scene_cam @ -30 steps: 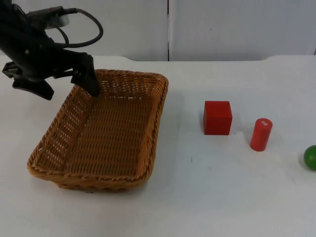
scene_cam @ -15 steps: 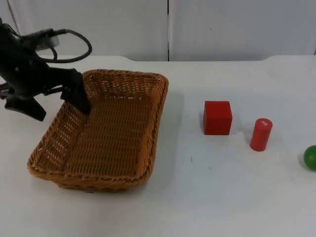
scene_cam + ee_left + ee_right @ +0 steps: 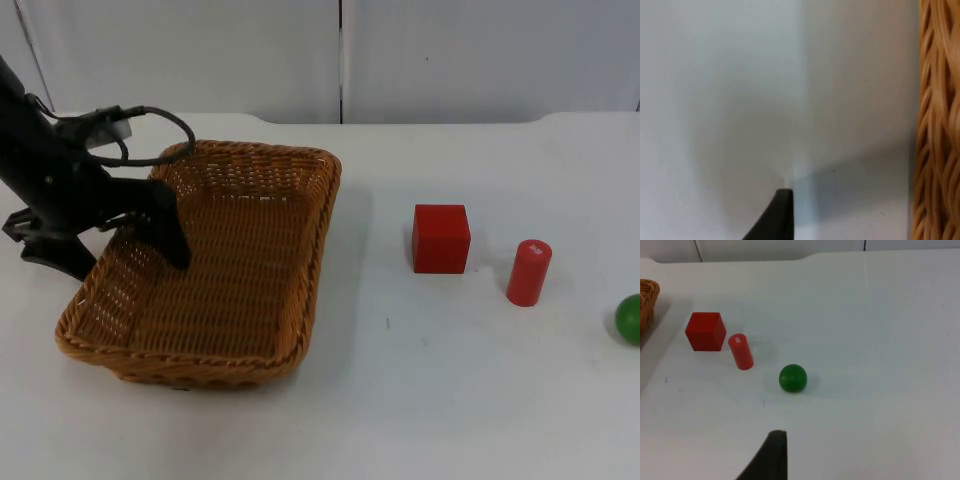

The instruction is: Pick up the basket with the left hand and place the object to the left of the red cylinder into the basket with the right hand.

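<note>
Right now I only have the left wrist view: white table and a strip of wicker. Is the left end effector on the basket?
Observer: In the top view the left end effector straddles the left wall of the basket, one finger inside and one outside, open, not clamped.
Operator: What sits left of the red cylinder?
Observer: A red cube, standing apart from the red cylinder on the table.
Operator: And the right arm?
Observer: It waits. In the right wrist view, the right end effector hangs over bare table, short of a green ball.
</note>
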{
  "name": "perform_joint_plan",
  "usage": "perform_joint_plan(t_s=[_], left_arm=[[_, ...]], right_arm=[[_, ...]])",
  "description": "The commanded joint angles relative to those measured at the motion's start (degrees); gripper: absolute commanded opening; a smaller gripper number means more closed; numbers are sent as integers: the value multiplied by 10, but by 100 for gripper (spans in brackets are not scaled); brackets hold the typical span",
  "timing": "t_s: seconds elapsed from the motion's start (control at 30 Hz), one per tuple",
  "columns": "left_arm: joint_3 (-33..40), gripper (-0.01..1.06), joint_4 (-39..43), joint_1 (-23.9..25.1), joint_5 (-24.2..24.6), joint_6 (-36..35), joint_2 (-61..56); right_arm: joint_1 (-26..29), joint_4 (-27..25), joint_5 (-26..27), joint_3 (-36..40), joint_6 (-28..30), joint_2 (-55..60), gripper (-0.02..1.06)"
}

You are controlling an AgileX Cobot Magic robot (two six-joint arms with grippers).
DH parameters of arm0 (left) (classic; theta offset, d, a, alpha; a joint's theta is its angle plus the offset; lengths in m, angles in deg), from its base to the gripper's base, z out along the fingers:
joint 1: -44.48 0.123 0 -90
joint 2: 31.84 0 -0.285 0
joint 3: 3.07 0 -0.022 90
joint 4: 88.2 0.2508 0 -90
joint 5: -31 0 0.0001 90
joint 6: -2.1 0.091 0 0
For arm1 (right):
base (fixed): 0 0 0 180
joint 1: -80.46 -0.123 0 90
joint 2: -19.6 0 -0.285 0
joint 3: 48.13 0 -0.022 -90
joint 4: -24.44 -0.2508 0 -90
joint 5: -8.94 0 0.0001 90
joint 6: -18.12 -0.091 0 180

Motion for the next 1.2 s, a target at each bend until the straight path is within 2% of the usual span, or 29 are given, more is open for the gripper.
perform_joint_plan(t_s=[0.0, 0.1, 0.17, 0.23, 0.27, 0.33, 0.37, 0.4, 0.47, 0.5, 0.57, 0.6, 0.63, 0.67, 1.07, 1.17], left_arm=[[-2, 105, -6, -2, 1, 1, 5], [-2, 102, -6, -2, 1, 1, 6], [-2, 95, -6, -2, 1, 0, 6], [-2, 80, -7, -2, 4, -1, 6], [-2, 80, -7, -2, 4, -1, 6], [-2, 71, -7, -2, 5, -2, 6], [-2, 65, -7, -2, 8, -2, 6], [-2, 54, -10, -2, 9, -6, 6], [-2, 50, -11, -2, 9, -7, 6], [-2, 43, -16, -2, 9, -11, 6], [-2, 17, -36, -2, 9, -12, 6], [-2, 8, -41, -2, 9, -12, 6], [-2, 8, -41, -2, 9, -12, 6], [-2, 0, -44, -2, 9, -12, 6], [-2, 0, -50, -2, 24, -25, -36], [-2, 0, -50, -2, 41, -34, -65]], right_arm=[[1, 3, 3, -1, 1, -1, 105], [1, 3, 3, -1, 1, -1, 105], [1, 3, 3, -1, 1, -1, 105], [1, 3, 3, -1, 1, -1, 105], [1, 3, 3, -1, 1, -1, 105], [1, 3, 3, -1, 1, -1, 105], [1, 3, 3, -1, 1, -1, 105], [1, 3, 3, -1, 1, -1, 105], [1, 3, 3, -1, 1, -1, 105], [1, 3, 3, -1, 1, -1, 105], [1, 3, 3, -1, 1, -1, 105], [1, 3, 3, -1, 1, -1, 105], [1, 3, 3, -1, 1, -1, 105], [1, 3, 3, -1, 1, -1, 105], [1, 3, 3, -1, 1, -1, 105], [1, 3, 3, -1, 2, -1, 105]])
